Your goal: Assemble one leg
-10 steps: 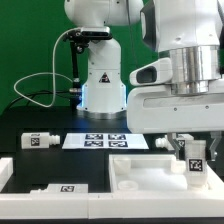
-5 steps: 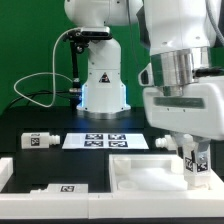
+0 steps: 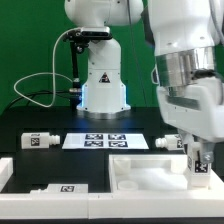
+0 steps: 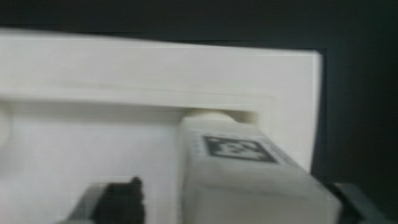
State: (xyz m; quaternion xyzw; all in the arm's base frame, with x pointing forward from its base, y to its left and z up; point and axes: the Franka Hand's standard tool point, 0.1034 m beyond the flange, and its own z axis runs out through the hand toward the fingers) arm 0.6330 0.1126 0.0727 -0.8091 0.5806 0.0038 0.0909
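Observation:
My gripper [image 3: 201,158] is shut on a white leg [image 3: 200,163] with a marker tag and holds it upright over the right end of the white tabletop [image 3: 140,172]. In the wrist view the leg [image 4: 240,165] runs between my dark fingers [image 4: 125,200], and its far end meets the edge of the tabletop [image 4: 125,70]. Whether the leg's end sits in a hole is hidden.
A second white leg [image 3: 40,140] lies at the exterior view's left and another [image 3: 168,143] lies behind the tabletop. The marker board [image 3: 105,140] lies in front of the robot base. More white parts [image 3: 62,188] lie at the front left.
The arm has stayed in about the same place and its wrist has turned. The held leg has stayed in about the same place too.

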